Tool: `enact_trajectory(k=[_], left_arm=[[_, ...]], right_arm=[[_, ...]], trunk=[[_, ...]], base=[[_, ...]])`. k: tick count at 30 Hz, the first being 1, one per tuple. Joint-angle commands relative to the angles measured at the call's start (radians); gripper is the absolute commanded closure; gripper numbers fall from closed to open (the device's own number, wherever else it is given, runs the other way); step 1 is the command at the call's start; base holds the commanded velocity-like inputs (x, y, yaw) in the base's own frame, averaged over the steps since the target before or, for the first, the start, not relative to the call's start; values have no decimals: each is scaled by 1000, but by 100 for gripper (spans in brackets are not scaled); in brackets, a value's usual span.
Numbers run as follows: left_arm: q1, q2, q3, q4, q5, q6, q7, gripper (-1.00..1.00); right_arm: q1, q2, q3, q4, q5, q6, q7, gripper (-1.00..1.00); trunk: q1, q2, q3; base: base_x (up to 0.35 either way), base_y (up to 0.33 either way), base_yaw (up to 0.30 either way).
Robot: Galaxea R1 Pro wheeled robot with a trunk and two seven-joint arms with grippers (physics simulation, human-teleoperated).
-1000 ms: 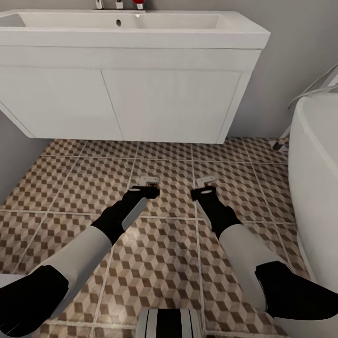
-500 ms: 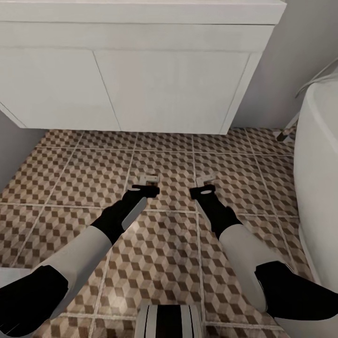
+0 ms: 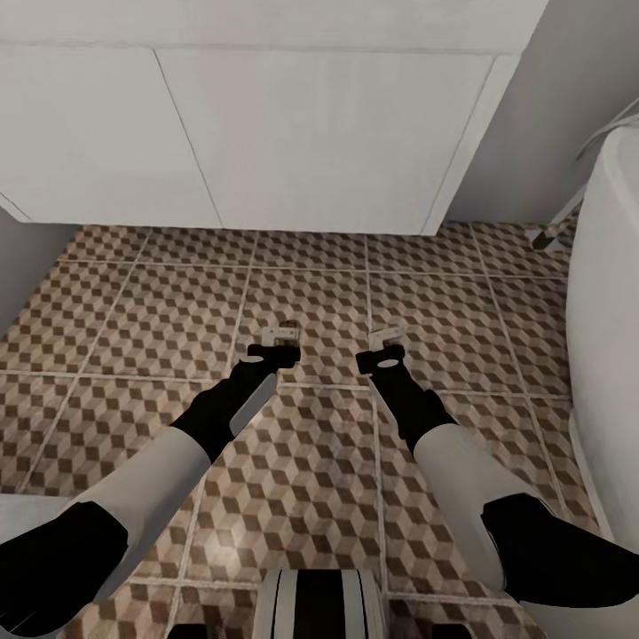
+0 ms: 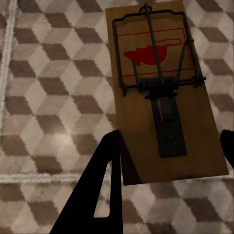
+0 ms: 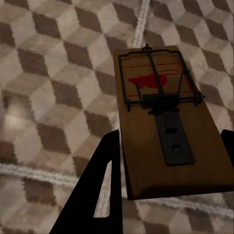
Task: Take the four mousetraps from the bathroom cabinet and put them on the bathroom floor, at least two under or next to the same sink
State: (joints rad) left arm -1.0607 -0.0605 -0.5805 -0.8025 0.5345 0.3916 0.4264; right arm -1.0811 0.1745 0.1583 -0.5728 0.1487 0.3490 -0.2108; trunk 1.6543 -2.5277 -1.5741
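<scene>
Both arms are stretched forward and downward from the trunk, white forearms ending in black wrists, roughly parallel and angled slightly toward each other over the bathroom floor (image 3: 133,319) of square tiles printed with a brown, beige and white cube pattern and pale grout lines. The left hand (image 3: 278,335) is closed on a flat rectangular brown wooden mousetrap (image 4: 163,92) with a black wire bar and a red mouse print; in the left wrist view the plate is seen held between the two black fingers (image 4: 100,195), its far end pointing away from the wrist, above the tiles. The right hand (image 3: 387,337) is likewise clamped on a second brown wooden mousetrap (image 5: 165,126) of the same kind, gripped at its near end, with a grout line passing beneath it. Whether either trap touches the tiles cannot be told.

Ahead of both hands, the white flat-fronted vanity unit (image 3: 311,124) is seen, raised off the floor with tiles running beneath it. At the right, the curved white side of a bathtub (image 3: 612,337) stands close beside the right arm. A grey wall (image 3: 27,257) borders the left.
</scene>
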Motion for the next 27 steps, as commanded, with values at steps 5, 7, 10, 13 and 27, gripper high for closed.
enact_trajectory(k=[5,7,10,13,27], left_arm=[[-1,1,-4,-3,9,1,9,100],[-1,1,-4,-3,9,1,9,100],[-1,1,-4,-3,8,1,9,100],[-1,1,-4,-4,8,1,9,100],[-1,1,-11,-6,8,2,11,100]], right_arm=[[0,0,3,-3,9,5,-2,100],[0,0,3,-4,9,3,1,100],[0,0,3,-5,9,3,29,100],[0,0,3,-6,10,2,51,100],[0,0,3,-9,12,-39,64,100]], trunk=[[2,-1,-20],[3,-2,-28],[4,-3,-39],[6,-3,-51],[9,-5,-82]], base=[[0,0,0],[0,0,0],[0,0,0],[0,0,0],[0,0,0]])
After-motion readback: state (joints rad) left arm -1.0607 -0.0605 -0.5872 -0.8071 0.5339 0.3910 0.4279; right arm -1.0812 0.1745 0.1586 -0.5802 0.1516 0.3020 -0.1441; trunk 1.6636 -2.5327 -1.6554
